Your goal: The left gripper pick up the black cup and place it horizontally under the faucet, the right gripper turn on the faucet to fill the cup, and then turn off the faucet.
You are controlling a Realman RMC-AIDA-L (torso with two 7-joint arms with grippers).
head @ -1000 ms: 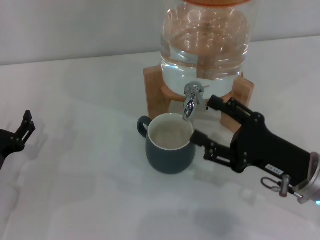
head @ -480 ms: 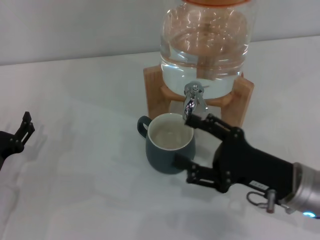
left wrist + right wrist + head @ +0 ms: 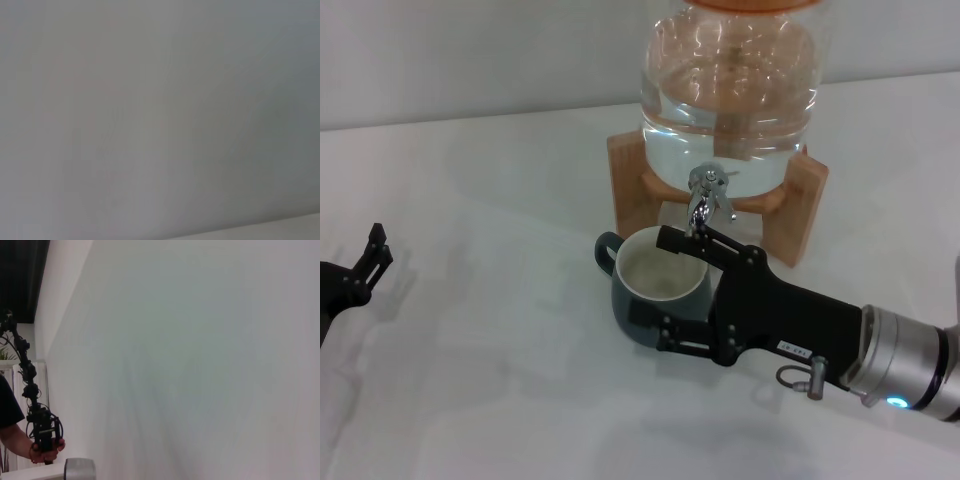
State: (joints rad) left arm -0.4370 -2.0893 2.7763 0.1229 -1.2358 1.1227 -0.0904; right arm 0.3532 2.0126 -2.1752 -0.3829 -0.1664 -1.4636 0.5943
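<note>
From the head camera, the black cup (image 3: 658, 288) stands upright on the white table (image 3: 500, 340), its loop handle pointing toward ten o'clock and its cream inside showing. The faucet (image 3: 705, 203) sits just at the cup's one o'clock, its chrome spout hanging over the rim, fixed to the clear water jar (image 3: 730, 85), which rests on a wooden stand (image 3: 800, 205). The right gripper (image 3: 665, 285) reaches in from four o'clock with its fingers spread wide: the upper finger shows across the cup's far rim directly below the spout, and the lower finger shows in front of the cup's near wall; whether either finger touches it cannot be told. The left gripper (image 3: 372, 255) is parked well apart at the cup's nine o'clock near the frame's edge, its slim fingers wide open and holding nothing. The left wrist camera shows only a plain pale surface. The right wrist camera shows a pale wall, with a person's hand (image 3: 45, 447) gripping a dark handheld device (image 3: 30, 390) at seven o'clock.
</note>
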